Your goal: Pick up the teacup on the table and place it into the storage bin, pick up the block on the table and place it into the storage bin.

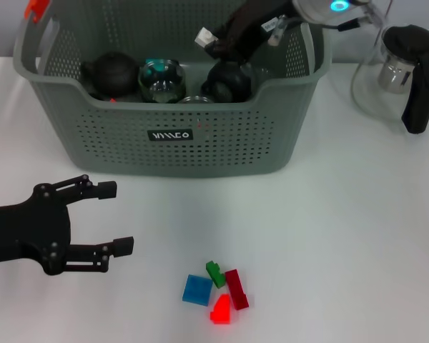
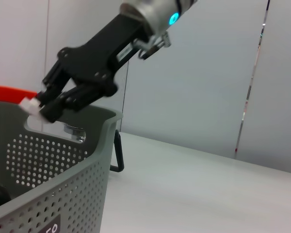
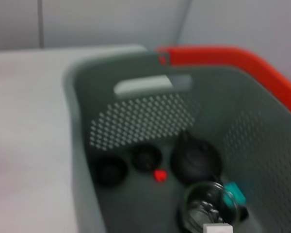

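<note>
Coloured blocks [image 1: 216, 289] lie nearest; left gripper [image 1: 114, 218] hovers open beside them; right gripper [image 1: 209, 41] pinches a white block [image 1: 204, 36] above the storage bin [image 1: 200, 153]

open tabletop [image 1: 329, 236] around blocks [image 1: 218, 289]

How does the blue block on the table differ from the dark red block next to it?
The blue block is squarish and flat, while the dark red block is long and narrow. The blue block lies at the cluster's left edge; the dark red block lies on its right side, beside the green block. Both rest on the white table, outside the storage bin.
</note>
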Motion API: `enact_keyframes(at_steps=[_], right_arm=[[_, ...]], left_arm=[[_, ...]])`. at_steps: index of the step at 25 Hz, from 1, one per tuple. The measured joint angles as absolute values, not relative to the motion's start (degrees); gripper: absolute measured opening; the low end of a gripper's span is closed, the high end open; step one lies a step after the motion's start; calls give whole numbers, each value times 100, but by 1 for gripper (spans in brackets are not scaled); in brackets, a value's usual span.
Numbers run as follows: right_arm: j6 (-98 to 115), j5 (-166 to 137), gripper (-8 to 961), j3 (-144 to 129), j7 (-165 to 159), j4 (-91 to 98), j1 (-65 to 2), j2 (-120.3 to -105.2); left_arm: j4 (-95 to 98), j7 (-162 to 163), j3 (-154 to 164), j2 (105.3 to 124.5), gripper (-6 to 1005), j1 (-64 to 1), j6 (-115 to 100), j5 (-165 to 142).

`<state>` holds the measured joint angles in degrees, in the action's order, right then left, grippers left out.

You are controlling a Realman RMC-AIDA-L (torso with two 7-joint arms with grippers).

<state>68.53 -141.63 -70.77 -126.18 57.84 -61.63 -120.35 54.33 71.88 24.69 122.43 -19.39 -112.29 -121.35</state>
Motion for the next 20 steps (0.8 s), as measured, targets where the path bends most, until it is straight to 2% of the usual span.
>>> enact_keyframes(at_steps=[8, 19, 20], right_arm=[[6324, -14231, 204, -7442, -12645, 5309, -6281, -12043], [6052, -14086, 382, -7492, -12704, 5381, -6175, -12045], [6032, -14075, 434, -7494, -12704, 5413, -6152, -12046]], left_arm=[[5440, 7189, 2452, 12234, 935, -1943, -11224, -12138], [5441, 7190, 2452, 12226, 933, -1956, -11259, -12145], [5441, 7190, 2452, 12227, 933, -1958, -11265, -12145]])
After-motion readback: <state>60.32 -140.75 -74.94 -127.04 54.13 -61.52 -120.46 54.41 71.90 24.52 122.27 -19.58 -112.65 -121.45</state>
